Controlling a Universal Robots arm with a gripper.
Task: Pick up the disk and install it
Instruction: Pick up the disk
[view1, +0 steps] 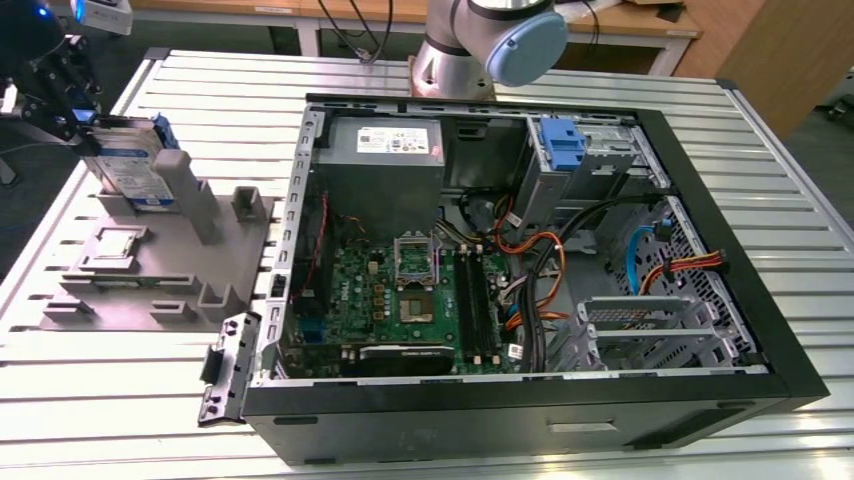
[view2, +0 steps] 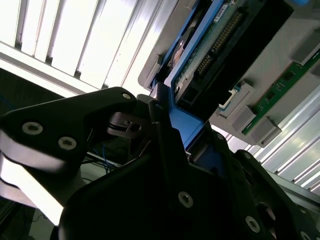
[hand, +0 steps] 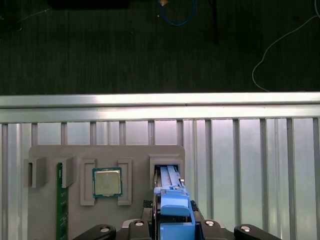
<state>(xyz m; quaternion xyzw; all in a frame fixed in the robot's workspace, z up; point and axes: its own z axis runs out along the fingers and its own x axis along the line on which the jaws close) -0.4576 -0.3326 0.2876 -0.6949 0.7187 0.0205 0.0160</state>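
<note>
At the exterior view's far left, above the grey holder block (view1: 160, 265) on the slatted desk (view1: 120, 385): the claw (view1: 78, 118), clamped down on the top edge of the disk (view1: 130, 165). Disk upright on its edge, leaning a touch, lower end seated in the block's tall slot, white-and-blue label facing the camera, blue bracket (view1: 164, 132) framing it. Directly under the claw, then, and touching it.

In the second wrist view, a close look: black fingers (view2: 161, 125) pressed against the blue bracket (view2: 182, 124), the drive's green circuit board (view2: 220, 30) running away from them into the grey slot.

In the first wrist view, looking down the grip: blue bracket (hand: 175, 210) between the claw's two halves, slot mouth just beyond. Beside it a processor chip (hand: 106, 182) in its own pocket, and a green memory stick (hand: 62, 205) further along the same block.

Over to the exterior view's right of the block, well apart from the disk: open computer case (view1: 767, 330) lying on its side, motherboard (view1: 400, 290) exposed, grey power supply (view1: 387, 140) at the far end, another blue carrier (view1: 563, 145) sitting in the drive bay. Behind the case, the arm's base (view1: 481, 45).
</note>
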